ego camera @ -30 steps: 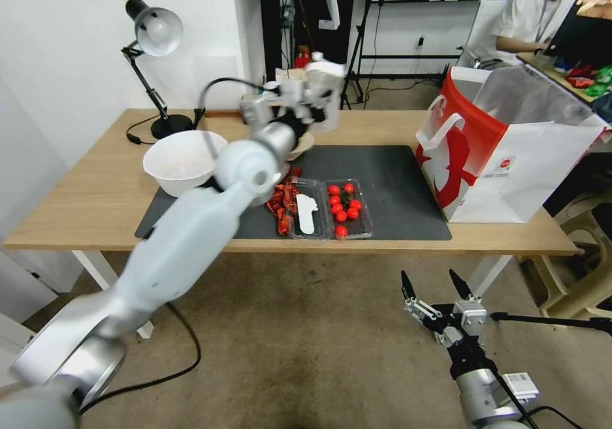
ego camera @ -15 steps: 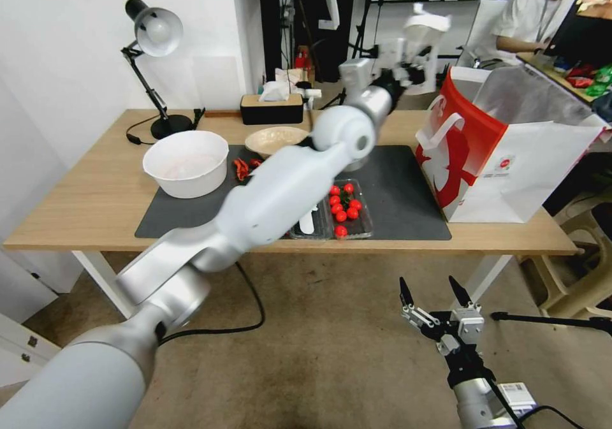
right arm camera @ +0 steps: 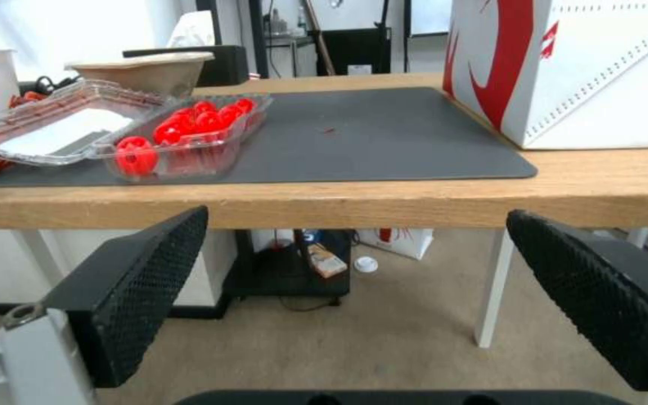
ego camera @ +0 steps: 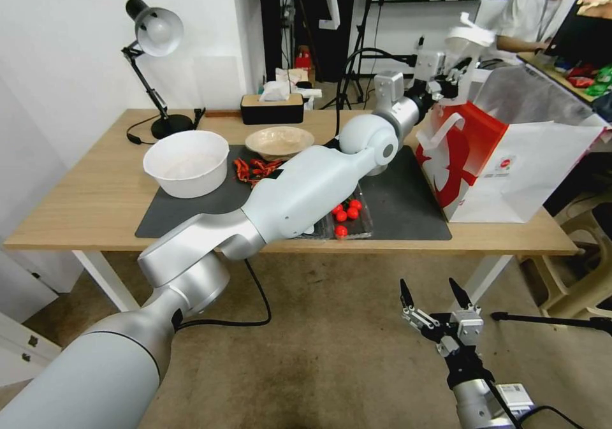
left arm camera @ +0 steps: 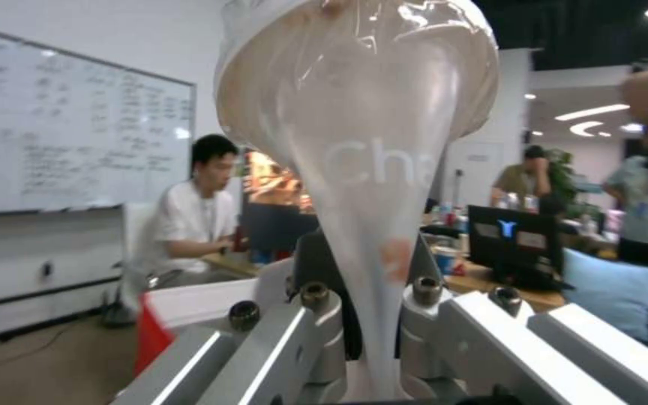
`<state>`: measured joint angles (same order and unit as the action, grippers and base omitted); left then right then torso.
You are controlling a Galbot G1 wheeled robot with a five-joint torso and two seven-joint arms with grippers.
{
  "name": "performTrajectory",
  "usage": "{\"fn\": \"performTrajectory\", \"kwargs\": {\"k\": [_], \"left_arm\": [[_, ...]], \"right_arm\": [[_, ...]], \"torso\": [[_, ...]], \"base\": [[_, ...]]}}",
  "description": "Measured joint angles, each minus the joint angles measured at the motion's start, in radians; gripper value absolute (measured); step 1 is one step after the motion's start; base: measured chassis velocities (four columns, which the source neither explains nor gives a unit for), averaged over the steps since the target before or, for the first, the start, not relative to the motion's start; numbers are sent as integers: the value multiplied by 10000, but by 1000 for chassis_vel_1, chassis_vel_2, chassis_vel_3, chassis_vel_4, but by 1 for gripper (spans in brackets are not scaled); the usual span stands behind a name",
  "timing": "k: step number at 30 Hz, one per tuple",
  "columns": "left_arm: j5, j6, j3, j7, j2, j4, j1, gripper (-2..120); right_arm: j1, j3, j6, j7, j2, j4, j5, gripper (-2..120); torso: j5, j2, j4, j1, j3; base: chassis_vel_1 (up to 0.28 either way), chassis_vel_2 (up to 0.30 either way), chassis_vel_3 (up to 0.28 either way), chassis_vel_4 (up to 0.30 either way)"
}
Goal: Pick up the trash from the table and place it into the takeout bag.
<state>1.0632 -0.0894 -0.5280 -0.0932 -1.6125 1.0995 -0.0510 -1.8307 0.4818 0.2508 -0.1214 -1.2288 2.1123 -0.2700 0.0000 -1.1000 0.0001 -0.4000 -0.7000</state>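
The left pincer (ego camera: 460,65) is stretched out above the open top of the big white-and-red paper takeout bag (ego camera: 503,155), clamped on what looks like a clear plastic cup (left arm camera: 361,129) squashed flat between its fingers (cloudy beige film inside). The bag stands at the right end of the long light-wood tabletop (ego camera: 83,193). The right pincer (ego camera: 435,290) hangs below the tabletop's front edge, spread wide and holding nothing.
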Motion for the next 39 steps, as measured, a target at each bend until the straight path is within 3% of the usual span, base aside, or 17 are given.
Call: {"fn": "performTrajectory", "kwargs": {"k": [4, 9, 18, 24, 26, 28, 39], "left_arm": [[45, -104, -356, -670, 11, -137, -296, 2], [153, -105, -866, -812, 24, -179, -594, 2], [67, 56, -1404, -676, 34, -64, -683, 0], [-715, 718, -1461, -52, 37, -46, -686, 0], [-794, 802, -1461, -21, 38, -52, -695, 3], [-972, 923, -1461, -31, 41, -48, -722, 13], [-1091, 1050, -1591, -5, 43, 199, -780, 50]], "right_arm": [[0, 23, 0, 0, 41, -46, -40, 100], [-68, 54, 7, 12, -15, -84, -50, 100], [-210, 132, 44, 25, -124, -35, -40, 100], [-337, 167, 93, 40, -284, 52, 32, 100], [-347, 169, 100, 42, -306, 55, 48, 100], [-396, 170, 133, 46, -392, 58, 156, 100], [-499, 200, 167, 47, -468, 193, 278, 100]], "torso": [[0, 0, -2, 0, 0], [0, 0, -2, 0, 0], [0, 0, -1, 0, 0], [-1, 0, -1, 0, 1], [0, 0, -1, 0, 0], [0, 0, -1, 0, 1], [0, 0, -2, 1, 0]], "base": [[0, 0, 0, 0], [0, 0, 0, 0], [0, 0, 0, 0], [0, 0, 0, 0], [0, 0, 0, 0], [0, 0, 0, 0], [0, 0, 0, 0]]}}
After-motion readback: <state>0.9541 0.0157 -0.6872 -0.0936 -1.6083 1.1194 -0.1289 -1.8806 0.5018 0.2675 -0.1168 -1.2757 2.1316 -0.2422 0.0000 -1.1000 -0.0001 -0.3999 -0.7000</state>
